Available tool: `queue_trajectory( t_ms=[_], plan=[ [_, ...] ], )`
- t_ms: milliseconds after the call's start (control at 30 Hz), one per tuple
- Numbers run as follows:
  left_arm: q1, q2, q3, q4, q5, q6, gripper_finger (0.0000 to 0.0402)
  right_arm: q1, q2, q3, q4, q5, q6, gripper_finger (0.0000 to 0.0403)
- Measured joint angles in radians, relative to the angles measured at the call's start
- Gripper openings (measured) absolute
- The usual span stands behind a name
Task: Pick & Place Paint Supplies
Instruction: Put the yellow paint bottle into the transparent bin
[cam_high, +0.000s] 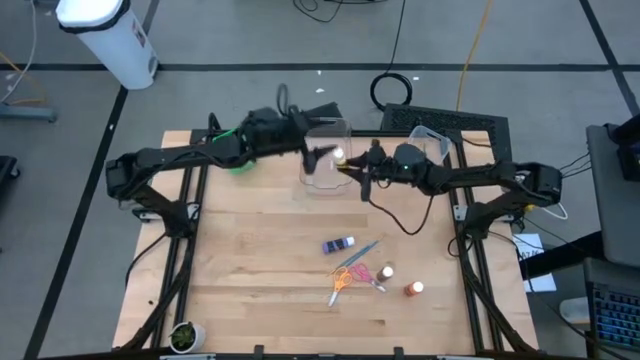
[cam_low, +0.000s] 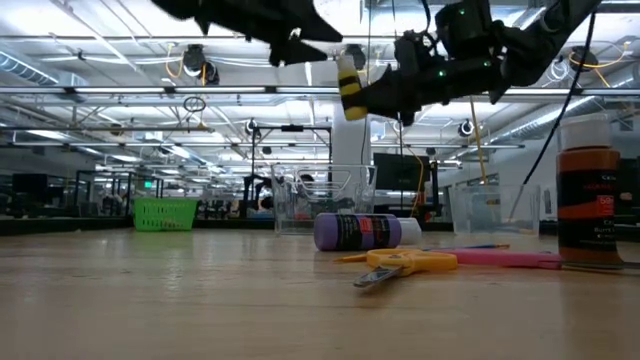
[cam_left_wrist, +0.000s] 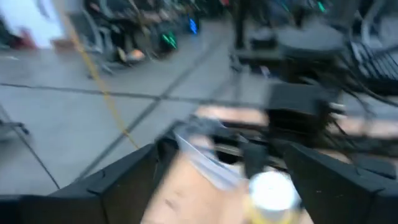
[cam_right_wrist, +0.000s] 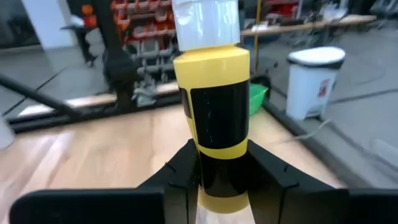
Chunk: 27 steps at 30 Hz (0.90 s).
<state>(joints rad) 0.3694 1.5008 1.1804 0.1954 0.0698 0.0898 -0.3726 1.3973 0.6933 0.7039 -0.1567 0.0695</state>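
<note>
the right gripper (cam_right_wrist: 222, 171) has its fingers (cam_right_wrist: 180, 171) clamped on the lower body of the yellow paint bottle (cam_right_wrist: 214, 118), cap outward, high above the tabletop (cam_high: 260, 280). the left gripper (cam_high: 318, 155), fingers apart, faces it just beside the cap.

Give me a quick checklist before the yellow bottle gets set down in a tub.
1. Right end effector shut on the white-capped yellow paint bottle: ok.
2. Left end effector open and off the bottle: ok.
3. Bottle held well above the wooden table: ok, by the low view.
4. Bottle directly over the clear plastic tub: cannot tell; it hangs at the tub's edge.
5. Supplies left on the table: purple paint bottle, orange-handled scissors, orange paint bottle: not ok, not yet placed.
</note>
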Motion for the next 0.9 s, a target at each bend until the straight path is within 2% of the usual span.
queue_trajectory(
  t_ms=[67, 100, 133, 200, 267, 367, 433, 533, 700, 900],
  plan=[
    [0.041, 0.028, -0.028, 0.141, -0.026, -0.024, 0.0374, -0.025, -0.027, -0.014, 0.011, -0.001, -0.004, 0.0083],
    [0.058, 0.043, -0.023, 0.174, -0.04, -0.03, 0.0378, -0.038, -0.032, -0.016, 0.012, 0.0, -0.004, 0.0083],
    [0.077, 0.055, 0.007, 0.136, -0.033, -0.032, 0.0381, -0.051, -0.029, -0.016, 0.018, 0.001, -0.004, 0.0083],
    [0.101, 0.087, 0.149, -0.03, 0.009, -0.031, 0.0383, -0.076, -0.02, -0.022, -0.006, 0.001, -0.004, 0.0083],
    [0.121, 0.134, 0.33, -0.277, 0.035, -0.004, 0.0381, -0.096, 0.003, -0.021, 0.009, 0.0, -0.006, 0.0083],
    [0.124, 0.266, 0.591, -0.585, 0.034, 0.125, 0.0372, -0.125, 0.025, -0.018, 0.054, -0.003, -0.006, 0.0083],
    [0.121, 0.345, 0.72, -0.768, 0.049, 0.177, 0.0365, -0.138, 0.043, -0.017, 0.052, -0.003, -0.005, 0.0083],
    [0.119, 0.409, 0.861, -0.93, 0.145, 0.191, 0.0356, -0.142, 0.069, -0.018, 0.059, -0.003, -0.003, 0.0083],
    [0.102, 0.465, 0.889, -0.998, 0.183, 0.191, 0.0347, -0.123, 0.08, -0.018, 0.066, -0.004, -0.003, 0.0081],
    [0.067, 0.451, 0.894, -1.035, 0.191, 0.197, 0.0342, -0.104, 0.079, -0.018, 0.073, 0.0, -0.003, 0.0081]
  ],
)
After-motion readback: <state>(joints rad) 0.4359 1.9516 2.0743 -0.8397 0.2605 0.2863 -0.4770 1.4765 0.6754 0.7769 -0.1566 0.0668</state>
